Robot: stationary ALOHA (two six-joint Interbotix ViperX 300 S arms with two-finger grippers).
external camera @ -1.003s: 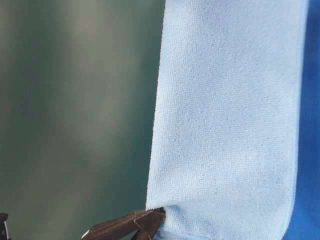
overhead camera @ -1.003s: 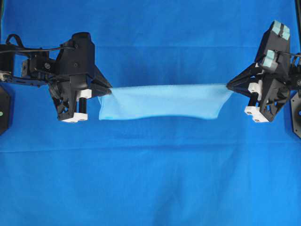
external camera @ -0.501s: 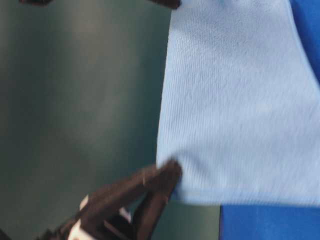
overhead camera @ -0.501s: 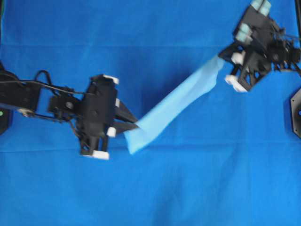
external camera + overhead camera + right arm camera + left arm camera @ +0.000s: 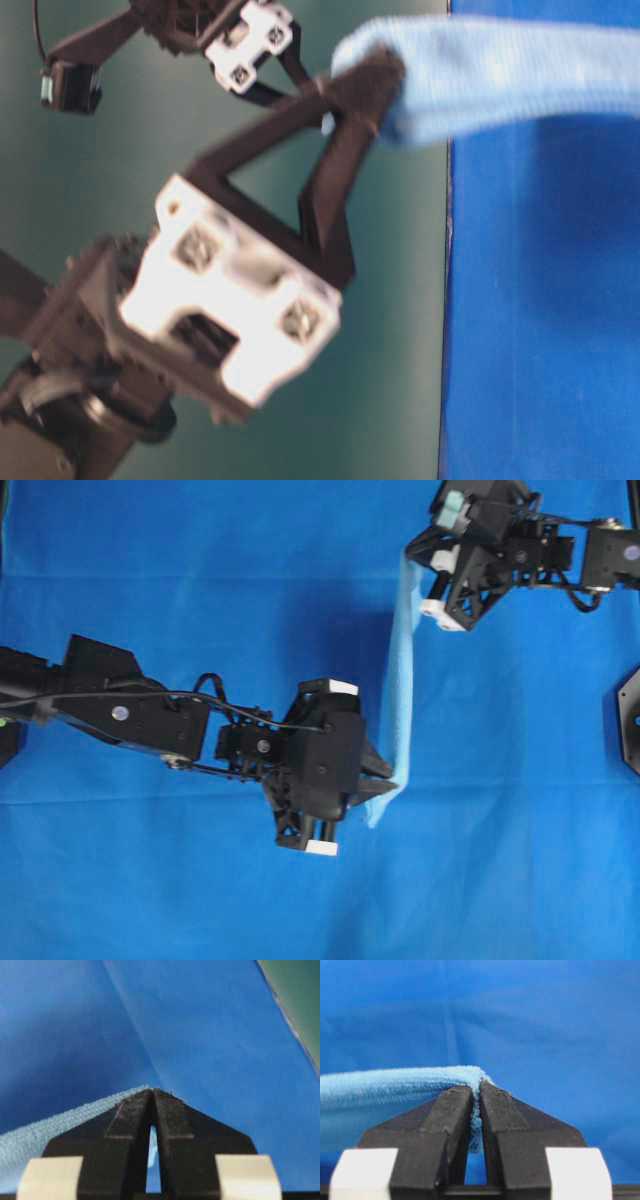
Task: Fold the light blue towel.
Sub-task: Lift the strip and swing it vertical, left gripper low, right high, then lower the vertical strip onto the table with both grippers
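Your left end effector (image 5: 388,776) and right end effector (image 5: 410,552), each clenched on an end of the light blue towel (image 5: 398,685), have swung it from crosswise to lengthwise, taut above the tabletop (image 5: 520,860) just right of its middle, ready for laying down.

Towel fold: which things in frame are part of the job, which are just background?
In the job:
- thin pale sky-blue microfibre towel, stretched between both arms
- left gripper, shut on one end
- right gripper, shut on the other

Background:
- royal-blue table covering
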